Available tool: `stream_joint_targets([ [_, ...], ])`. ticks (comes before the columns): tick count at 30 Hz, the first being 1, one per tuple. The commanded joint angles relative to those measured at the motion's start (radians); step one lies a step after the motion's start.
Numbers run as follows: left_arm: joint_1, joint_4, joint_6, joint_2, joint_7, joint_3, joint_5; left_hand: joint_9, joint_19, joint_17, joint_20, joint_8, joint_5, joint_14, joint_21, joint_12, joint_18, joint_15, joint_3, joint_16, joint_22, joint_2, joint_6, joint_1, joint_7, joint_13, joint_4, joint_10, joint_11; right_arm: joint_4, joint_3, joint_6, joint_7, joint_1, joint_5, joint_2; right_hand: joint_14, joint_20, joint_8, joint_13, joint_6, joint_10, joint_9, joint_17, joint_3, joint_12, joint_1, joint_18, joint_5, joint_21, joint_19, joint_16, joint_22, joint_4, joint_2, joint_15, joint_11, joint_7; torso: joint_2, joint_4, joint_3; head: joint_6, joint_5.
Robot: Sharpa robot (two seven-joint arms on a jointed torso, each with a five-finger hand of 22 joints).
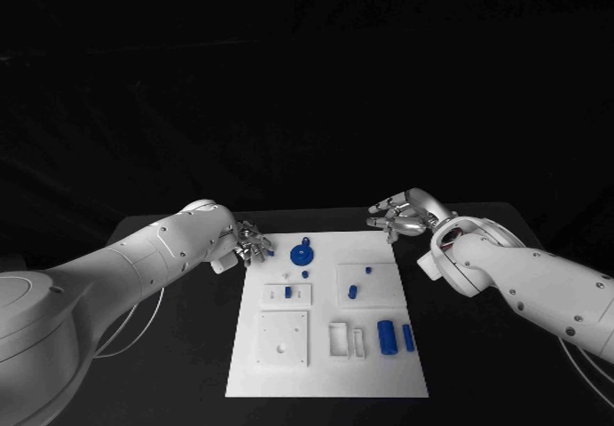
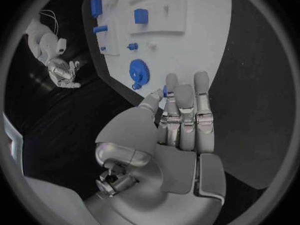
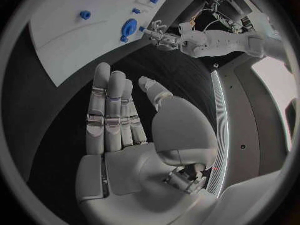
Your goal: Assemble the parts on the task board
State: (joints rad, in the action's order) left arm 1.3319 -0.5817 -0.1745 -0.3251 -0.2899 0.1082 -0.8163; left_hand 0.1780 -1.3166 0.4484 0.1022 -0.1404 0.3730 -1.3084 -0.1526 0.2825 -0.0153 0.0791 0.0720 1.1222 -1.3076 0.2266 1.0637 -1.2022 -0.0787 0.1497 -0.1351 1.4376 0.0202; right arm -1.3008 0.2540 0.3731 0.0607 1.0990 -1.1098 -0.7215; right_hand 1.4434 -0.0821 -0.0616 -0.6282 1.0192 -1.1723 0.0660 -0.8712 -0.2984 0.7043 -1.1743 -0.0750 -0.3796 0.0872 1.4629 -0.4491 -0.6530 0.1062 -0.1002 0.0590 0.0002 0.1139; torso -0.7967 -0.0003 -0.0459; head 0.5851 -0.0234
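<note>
The left hand (image 1: 247,243) is down at the far left corner of the task board (image 1: 326,373), its fingers (image 2: 185,116) straight and close together, with a small blue part (image 2: 165,90) pinched between thumb and fingertip. Just beside it on the board lies a blue gear (image 1: 302,256). The right hand (image 1: 399,216) hangs over the black counter (image 1: 460,364) past the board's far right corner, fingers (image 3: 111,110) stretched flat and holding nothing. No writing or labels can be made out.
</note>
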Motion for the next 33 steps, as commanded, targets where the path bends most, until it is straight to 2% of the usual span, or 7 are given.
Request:
stream_joint_targets([
  [1, -0.008, -0.001, -0.005, 0.001, -0.019, 0.003, -0.007, 0.006, 0.007, 0.002, 0.002, -0.006, 0.006, -0.009, -0.008, -0.005, -0.013, 0.005, 0.066, 0.005, -0.020, 0.000, 0.018, 0.007, 0.009, -0.001, -0.060, 0.010, -0.001, 0.000, 0.001, -0.007, -0.009, 0.000, 0.003, 0.000, 0.006, 0.006, -0.001, 0.002, -0.006, 0.009, -0.001, 0.001, 0.009, 0.005, -0.004, -0.003, -0.005, 0.006, 0.028, 0.003, 0.009, -0.001, -0.007, 0.000, 0.001, 0.002, 0.000, -0.0002, -0.0002, 0.000, -0.001],
  [13, -0.008, 0.000, 0.028, 0.000, -0.022, 0.004, -0.017, 0.084, 0.011, 0.009, 0.010, -0.021, 0.047, -0.023, -0.047, -0.013, -0.012, 0.012, 0.102, 0.011, -0.019, -0.018, 0.042, 0.019, 0.021, -0.004, -0.075, 0.035, 0.007, 0.000, 0.001, -0.007, -0.009, 0.000, 0.004, -0.001, 0.006, 0.006, -0.001, 0.002, -0.006, 0.009, -0.001, 0.001, 0.009, 0.005, -0.004, -0.003, -0.005, 0.006, 0.028, 0.003, 0.009, -0.001, -0.007, 0.000, 0.001, 0.002, 0.000, 0.0004, -0.0004, -0.001, -0.003],
  [15, -0.008, 0.000, 0.034, -0.001, -0.021, 0.004, -0.017, 0.121, 0.012, 0.010, 0.012, 0.001, 0.055, -0.026, -0.052, -0.018, -0.011, 0.014, 0.107, 0.009, -0.019, -0.024, 0.060, 0.021, 0.025, -0.007, -0.079, 0.043, 0.009, 0.000, 0.001, -0.007, -0.009, 0.000, 0.005, 0.000, 0.006, 0.006, -0.001, 0.002, -0.006, 0.009, -0.001, 0.001, 0.009, 0.005, -0.004, -0.003, -0.005, 0.006, 0.028, 0.003, 0.009, -0.001, -0.007, 0.000, 0.001, 0.002, 0.000, 0.0005, -0.0005, -0.002, -0.004],
  [16, -0.008, 0.000, 0.035, -0.001, -0.020, 0.004, -0.017, 0.151, 0.012, 0.011, 0.012, 0.026, 0.059, -0.028, -0.057, -0.022, -0.011, 0.014, 0.112, 0.008, -0.019, -0.027, 0.068, 0.024, 0.026, -0.008, -0.080, 0.046, 0.010, 0.001, 0.001, -0.008, -0.009, 0.000, 0.005, 0.000, 0.006, 0.006, -0.001, 0.002, -0.006, 0.009, -0.001, 0.001, 0.009, 0.005, -0.004, -0.003, -0.005, 0.006, 0.028, 0.003, 0.009, -0.001, -0.007, 0.000, 0.001, 0.002, 0.000, 0.0001, -0.0007, -0.001, -0.005],
  [21, -0.009, -0.003, 0.041, -0.003, -0.017, 0.003, -0.013, 0.205, 0.014, 0.013, 0.013, 0.066, 0.076, -0.030, -0.065, -0.026, -0.011, 0.016, 0.121, 0.006, -0.018, -0.032, 0.089, 0.030, 0.028, -0.007, -0.083, 0.053, 0.012, 0.003, 0.001, -0.007, -0.006, 0.000, 0.005, 0.001, 0.006, 0.006, -0.001, 0.002, -0.007, 0.009, -0.001, 0.001, 0.010, 0.006, -0.004, -0.003, -0.005, 0.008, 0.029, 0.003, 0.012, -0.002, -0.006, 0.000, 0.001, 0.002, 0.000, 0.0001, -0.0002, -0.008, -0.006],
  [27, -0.008, -0.017, 0.043, -0.014, -0.021, 0.003, 0.008, 0.222, 0.013, 0.016, 0.016, 0.067, 0.097, -0.035, -0.068, -0.026, -0.011, 0.018, 0.127, 0.007, -0.018, -0.039, 0.099, 0.036, 0.032, -0.007, -0.087, 0.059, 0.014, 0.006, 0.001, -0.007, -0.005, 0.000, 0.005, -0.001, 0.006, 0.006, -0.001, 0.002, -0.007, 0.009, -0.001, 0.001, 0.010, 0.006, -0.004, -0.003, -0.005, 0.008, 0.029, 0.003, 0.012, -0.002, -0.006, 0.000, 0.001, 0.002, 0.001, 0.0013, -0.0010, -0.008, -0.007],
  [33, -0.006, -0.038, 0.043, -0.030, -0.028, 0.002, 0.037, 0.238, 0.012, 0.022, 0.018, 0.067, 0.121, -0.040, -0.073, -0.024, -0.010, 0.021, 0.135, 0.007, -0.018, -0.046, 0.109, 0.045, 0.035, -0.007, -0.093, 0.066, 0.016, 0.012, 0.001, -0.006, -0.005, 0.000, 0.009, -0.004, 0.006, 0.006, -0.001, 0.002, -0.007, 0.009, -0.001, 0.001, 0.010, 0.006, -0.004, -0.003, -0.005, 0.008, 0.029, 0.003, 0.012, -0.002, -0.006, 0.000, 0.001, 0.002, 0.001, 0.0023, 0.0008, -0.010, -0.010],
])
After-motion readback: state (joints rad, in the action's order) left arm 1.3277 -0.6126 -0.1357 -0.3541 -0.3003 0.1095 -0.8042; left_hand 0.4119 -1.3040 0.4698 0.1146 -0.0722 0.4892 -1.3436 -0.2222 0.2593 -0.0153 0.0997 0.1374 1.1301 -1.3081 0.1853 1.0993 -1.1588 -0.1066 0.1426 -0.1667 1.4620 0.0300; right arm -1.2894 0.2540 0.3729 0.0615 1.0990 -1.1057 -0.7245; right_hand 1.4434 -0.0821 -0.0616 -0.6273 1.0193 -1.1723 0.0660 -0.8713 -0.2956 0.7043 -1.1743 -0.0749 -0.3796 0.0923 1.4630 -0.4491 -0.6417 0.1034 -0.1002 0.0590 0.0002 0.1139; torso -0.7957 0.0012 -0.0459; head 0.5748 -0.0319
